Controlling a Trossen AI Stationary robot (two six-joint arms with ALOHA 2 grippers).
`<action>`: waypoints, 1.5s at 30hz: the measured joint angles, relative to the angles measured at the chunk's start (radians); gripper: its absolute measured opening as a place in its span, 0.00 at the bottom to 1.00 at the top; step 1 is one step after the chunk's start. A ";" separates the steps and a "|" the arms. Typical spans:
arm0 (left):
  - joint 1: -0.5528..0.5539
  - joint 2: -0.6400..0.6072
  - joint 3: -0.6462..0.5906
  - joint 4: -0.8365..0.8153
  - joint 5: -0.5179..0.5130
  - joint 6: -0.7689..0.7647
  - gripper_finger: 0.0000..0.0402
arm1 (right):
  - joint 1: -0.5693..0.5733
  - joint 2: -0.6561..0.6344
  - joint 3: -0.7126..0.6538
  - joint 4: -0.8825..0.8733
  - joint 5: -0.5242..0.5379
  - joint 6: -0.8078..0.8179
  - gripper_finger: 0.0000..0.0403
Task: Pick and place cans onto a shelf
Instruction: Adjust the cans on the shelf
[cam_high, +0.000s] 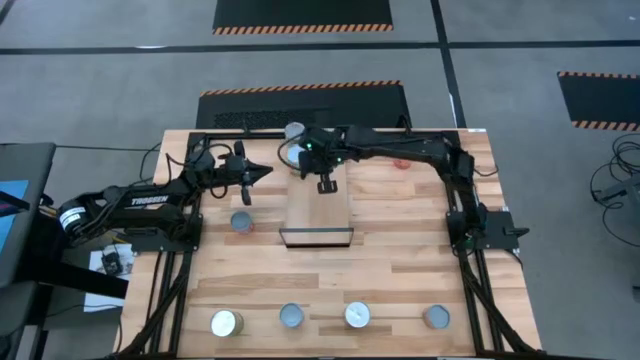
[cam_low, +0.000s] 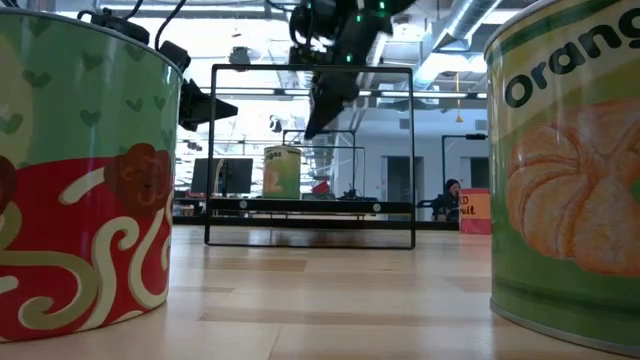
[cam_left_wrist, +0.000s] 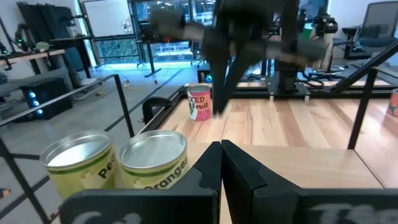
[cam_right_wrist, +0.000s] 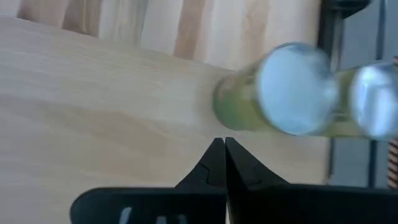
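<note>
Two cans (cam_left_wrist: 118, 163) stand at the shelf's (cam_high: 317, 212) far end; six wait on the bench (cam_high: 400, 270). My right jaws (cam_high: 326, 184) and left jaws (cam_high: 262, 173) are closed, empty.

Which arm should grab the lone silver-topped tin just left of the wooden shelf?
Probably left. The left gripper hangs near that silver-topped tin, on the same side of the light-wood shelf. The right gripper is over the shelf, farther away.
</note>
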 joint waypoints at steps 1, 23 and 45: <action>-0.003 0.000 0.000 0.001 0.001 0.000 0.00 | 0.001 -0.004 -0.034 0.048 -0.002 0.011 0.01; -0.010 0.005 0.003 -0.051 -0.069 0.019 0.00 | -0.024 0.031 -0.103 0.216 -0.006 0.097 0.02; 0.000 0.262 0.118 -0.181 -0.274 0.055 0.00 | 0.060 -0.425 -0.620 0.474 0.044 0.213 0.01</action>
